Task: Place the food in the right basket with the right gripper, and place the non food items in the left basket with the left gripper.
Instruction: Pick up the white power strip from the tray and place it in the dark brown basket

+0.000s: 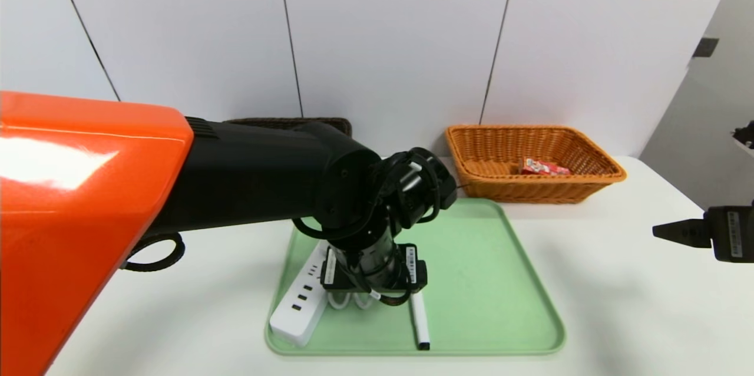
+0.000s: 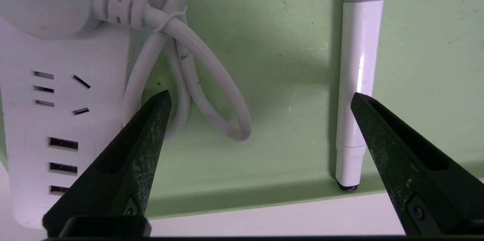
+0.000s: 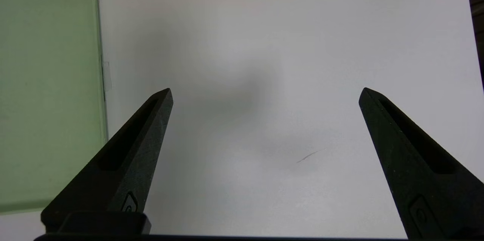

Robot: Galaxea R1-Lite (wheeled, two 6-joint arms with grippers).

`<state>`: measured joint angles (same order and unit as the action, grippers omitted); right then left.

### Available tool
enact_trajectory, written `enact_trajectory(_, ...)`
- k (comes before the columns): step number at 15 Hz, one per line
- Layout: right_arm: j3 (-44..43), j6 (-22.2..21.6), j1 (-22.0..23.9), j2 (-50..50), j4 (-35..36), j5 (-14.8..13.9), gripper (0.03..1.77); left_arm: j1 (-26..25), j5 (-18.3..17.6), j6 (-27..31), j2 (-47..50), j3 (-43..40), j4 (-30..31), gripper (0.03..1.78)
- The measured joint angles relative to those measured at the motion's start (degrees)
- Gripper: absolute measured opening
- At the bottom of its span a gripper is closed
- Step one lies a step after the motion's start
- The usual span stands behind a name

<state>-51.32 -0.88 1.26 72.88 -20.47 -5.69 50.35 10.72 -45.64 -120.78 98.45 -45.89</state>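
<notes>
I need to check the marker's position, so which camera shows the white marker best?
The left wrist view: the marker fills the frame lengthwise, lying on the green tray with its black tip at the rim. The head view shows only its lower half past the left arm. The right wrist view misses it.

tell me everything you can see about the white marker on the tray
The marker is a slim, glossy white plastic stick with a small black tip and a seam near its other end. It lies flat on the green tray, black tip toward the tray's near rim, beside the power strip's looped cord but apart from it. The left hand hangs open over it, one finger just beside the barrel; contact cannot be told.
</notes>
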Motion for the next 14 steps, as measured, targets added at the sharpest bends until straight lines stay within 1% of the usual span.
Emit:
enact_trajectory(7, -0.24, 0.0, 0.32, 0.99, 0.11, 0.07, 1.7, 0.12, 0.11, 0.09, -0.71, 0.24, 0.07, 1.69)
enact_trajectory(10, -0.35, 0.0, 0.41, 1.18, 0.05, 0.1, 1.7, 0.17, 1.13, 0.11, -0.96, 0.26, 0.4, 1.69)
enact_trajectory(14, -0.38, 0.17, 1.13, 1.16, 0.0, 0.46, 1.7, 0.2, 1.32, 0.2, -1.38, 0.26, 0.33, 1.69)
